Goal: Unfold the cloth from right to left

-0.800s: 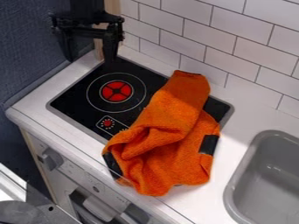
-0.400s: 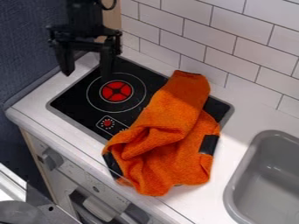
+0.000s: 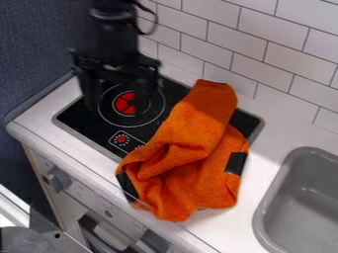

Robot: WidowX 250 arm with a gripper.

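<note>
Gripper [image 3: 121, 101] was upper left over the stovetop [image 3: 82, 121], jaws spread, no cloth between. Cloth [image 3: 191, 148] lay bunched mid-frame across stovetop and counter [image 3: 277, 133]. Step looked like approach; good grab needed shallow pinch, top layer only, right side, then low slow leftward pull.

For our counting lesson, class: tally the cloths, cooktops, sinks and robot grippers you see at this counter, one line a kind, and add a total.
Cloths: 1, the orange cloth
Cooktops: 1, the black cooktop, partly under the cloth
Sinks: 1, the grey sink
Robot grippers: 1, the black gripper
Total: 4
</note>
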